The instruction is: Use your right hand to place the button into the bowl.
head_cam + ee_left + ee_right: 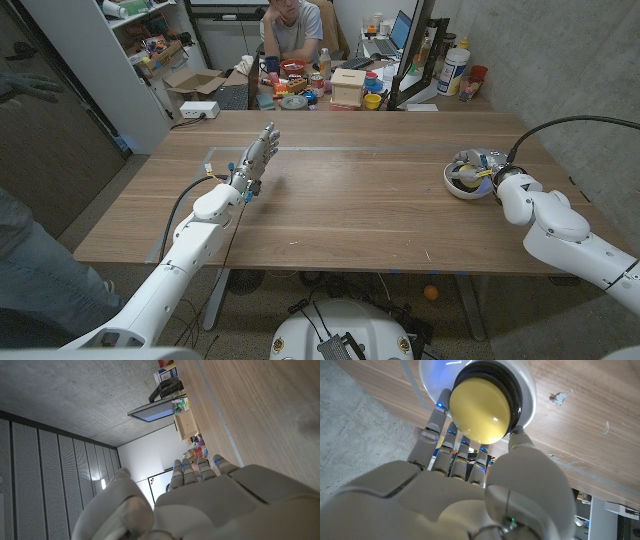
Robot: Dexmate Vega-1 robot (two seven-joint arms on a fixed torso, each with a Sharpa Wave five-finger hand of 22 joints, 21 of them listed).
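Right hand (pixel 470 490) holds the yellow button (pixel 481 410) directly over the white bowl (pixel 527 395), fingers (pixel 432 430) clamped on it — release seems next — while left hand (pixel 252 165) waits, fingers apart.

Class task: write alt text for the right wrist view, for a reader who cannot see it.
The robot's right hand holds a round yellow button over a white bowl, fingers and thumb around the button's black base. The bowl sits on a wooden table.
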